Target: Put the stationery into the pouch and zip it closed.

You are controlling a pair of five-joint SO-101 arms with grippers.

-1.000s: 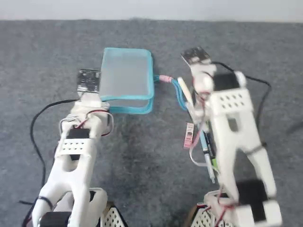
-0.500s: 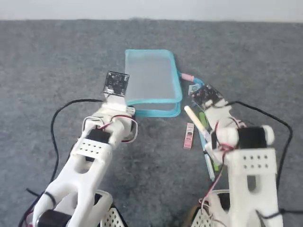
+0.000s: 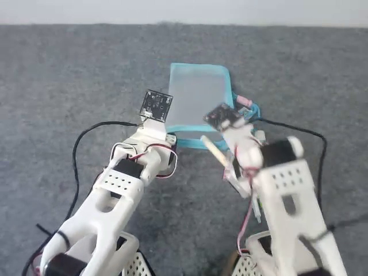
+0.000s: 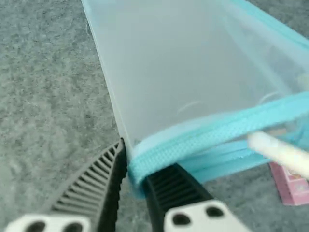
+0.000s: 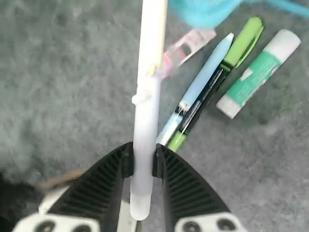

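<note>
Frosted translucent pouch (image 4: 183, 72), turquoise zipper trim (image 4: 193, 142)

Seen from above, the near edge of the pouch (image 3: 198, 92) is covered by the left arm (image 3: 118, 190) and the right arm (image 3: 282, 184), and the loose stationery on the table is hidden almost entirely beneath the latter. At the left wrist, the pouch, the white pen (image 4: 282, 151) and a small pink packet (image 4: 292, 183) are each cropped by the frame's edge. At the right wrist, the pen's far end is cut off, the pouch is reduced to a blurred teal patch, and the packet is partly hidden behind the pen.
</note>
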